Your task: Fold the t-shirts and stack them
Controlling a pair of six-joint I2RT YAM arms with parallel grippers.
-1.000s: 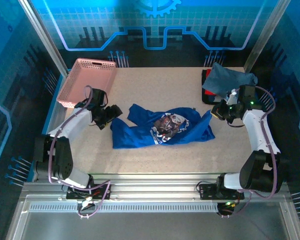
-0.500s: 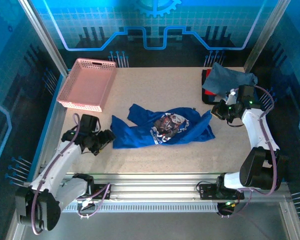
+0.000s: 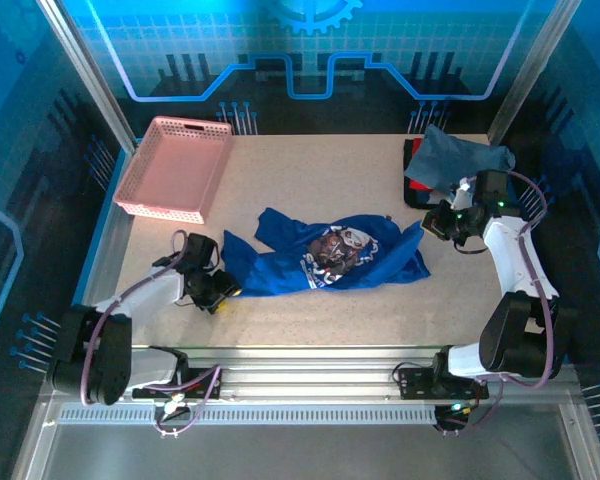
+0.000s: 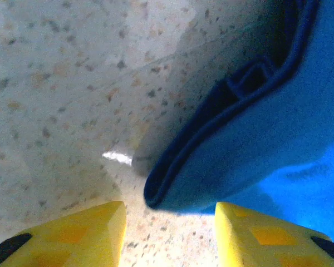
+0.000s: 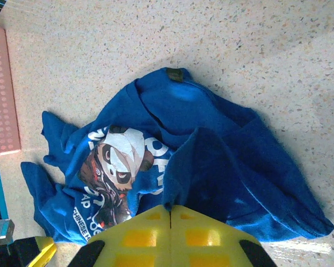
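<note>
A royal-blue t-shirt (image 3: 325,255) with a white and brown printed graphic lies crumpled mid-table; its print shows in the right wrist view (image 5: 117,161). My right gripper (image 3: 430,222) is shut on a pinch of the blue t-shirt's right edge (image 5: 171,207). At the shirt's lower left corner, my left gripper (image 3: 223,290) sits low over the table. Its yellow fingers (image 4: 89,233) stand apart, and the folded blue hem (image 4: 211,172) lies just ahead of them, not between them. A slate grey-blue t-shirt (image 3: 460,160) lies bunched at the back right.
A pink perforated basket (image 3: 175,168) stands at the back left. A red and black object (image 3: 415,185) lies partly under the grey-blue t-shirt. Bare speckled table (image 3: 310,170) stretches behind the blue t-shirt and along its front.
My left arm swung from beside the basket toward the front and came in low at the blue t-shirt's left hem, its jaws narrowing. The right arm kept its hold and place.
</note>
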